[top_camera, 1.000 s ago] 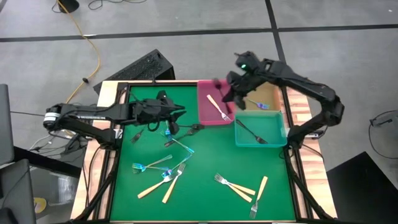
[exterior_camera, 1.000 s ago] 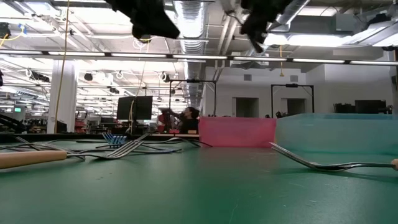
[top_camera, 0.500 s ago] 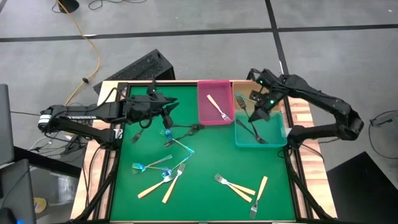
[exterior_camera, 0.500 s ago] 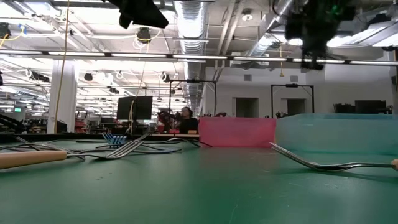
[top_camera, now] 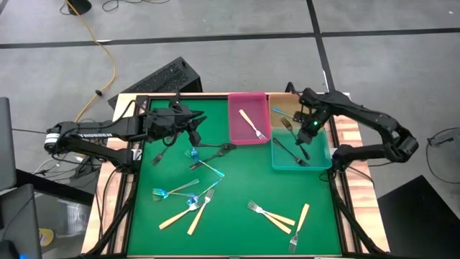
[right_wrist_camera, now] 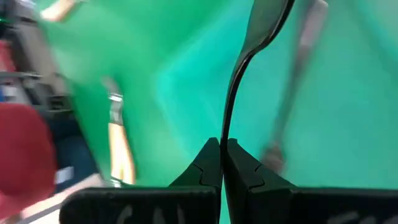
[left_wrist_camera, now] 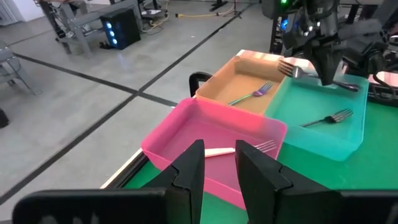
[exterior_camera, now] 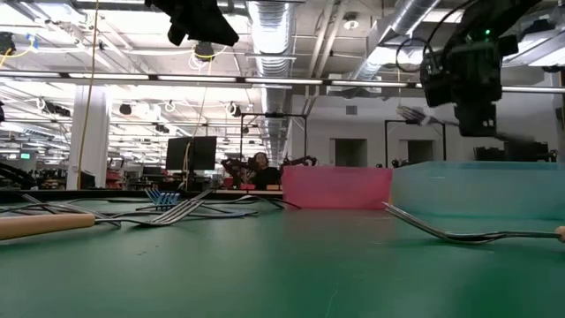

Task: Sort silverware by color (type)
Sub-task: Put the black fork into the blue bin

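- Swinging across from above the pink tray (top_camera: pixel 237 124), the right gripper (top_camera: pixel 305 137) now hangs over the teal tray (top_camera: pixel 323 160), its fingers clamped together on the thin handle of a dark fork (right_wrist_camera: pixel 249 56).
- That held fork juts out ahead of the pinched fingertips, its tines (top_camera: pixel 287 124) pointing toward the tan tray (top_camera: pixel 309 109) in the high view.
- Below the right gripper, a second dark fork (top_camera: pixel 290 153) lies on the floor of the teal tray.
- Just beyond the right gripper, the tan tray holds one iridescent blue fork (left_wrist_camera: pixel 252 95).
- Beside it, the pink tray holds one tan-handled fork (top_camera: pixel 254 124).
- Barely shifted over the last second, the left gripper (top_camera: pixel 192 130) hovers above the green mat (top_camera: pixel 237 187) at its far left side, fingers (left_wrist_camera: pixel 189 171) slightly apart with nothing between them.
- Near and under the left gripper lie several dark forks (top_camera: pixel 215 149) and a blue fork (top_camera: pixel 207 166).
- Farther toward the mat's near edge sit more blue forks (top_camera: pixel 175 190) mixed with tan-handled ones (top_camera: pixel 180 214).
- Well away toward the right, three more tan-handled forks (top_camera: pixel 277 216) rest together on the mat.
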### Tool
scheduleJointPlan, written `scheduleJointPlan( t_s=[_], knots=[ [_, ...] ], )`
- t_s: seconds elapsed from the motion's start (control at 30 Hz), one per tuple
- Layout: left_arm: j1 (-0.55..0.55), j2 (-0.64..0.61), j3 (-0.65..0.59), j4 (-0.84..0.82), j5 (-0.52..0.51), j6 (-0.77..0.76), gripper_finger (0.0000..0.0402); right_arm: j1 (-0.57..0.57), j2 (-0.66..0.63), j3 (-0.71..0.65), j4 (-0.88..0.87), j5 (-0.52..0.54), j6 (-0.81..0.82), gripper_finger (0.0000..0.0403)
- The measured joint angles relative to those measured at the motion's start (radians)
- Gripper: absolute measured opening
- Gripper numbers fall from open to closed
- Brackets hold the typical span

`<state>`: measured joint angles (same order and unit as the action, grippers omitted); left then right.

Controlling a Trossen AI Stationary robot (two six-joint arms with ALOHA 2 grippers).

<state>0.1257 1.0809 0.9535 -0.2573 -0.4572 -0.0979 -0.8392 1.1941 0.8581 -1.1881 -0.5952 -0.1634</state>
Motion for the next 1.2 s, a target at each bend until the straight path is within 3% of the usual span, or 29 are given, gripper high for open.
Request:
scheduleJointPlan(
  t_s=[0.23,0.47,0.9,1.2],
  knots=[
    [0.001,0.0,0.0,0.001,-0.002,0.001,0.0076,0.007,0.084,0.0,-0.073,0.171,-0.029,0.0022],
    [0.012,0.0,0.0,0.001,-0.011,-0.002,0.0076,0.066,0.152,0.0,-0.072,0.235,-0.049,0.0022],
    [0.022,0.0,0.0,0.001,-0.011,-0.021,0.0076,0.127,0.295,-0.001,-0.03,0.289,-0.078,0.0022],
    [0.022,0.0,0.0,0.0,-0.013,-0.022,0.0076,0.124,0.298,-0.058,0.043,0.284,-0.081,0.0022]
  ],
)
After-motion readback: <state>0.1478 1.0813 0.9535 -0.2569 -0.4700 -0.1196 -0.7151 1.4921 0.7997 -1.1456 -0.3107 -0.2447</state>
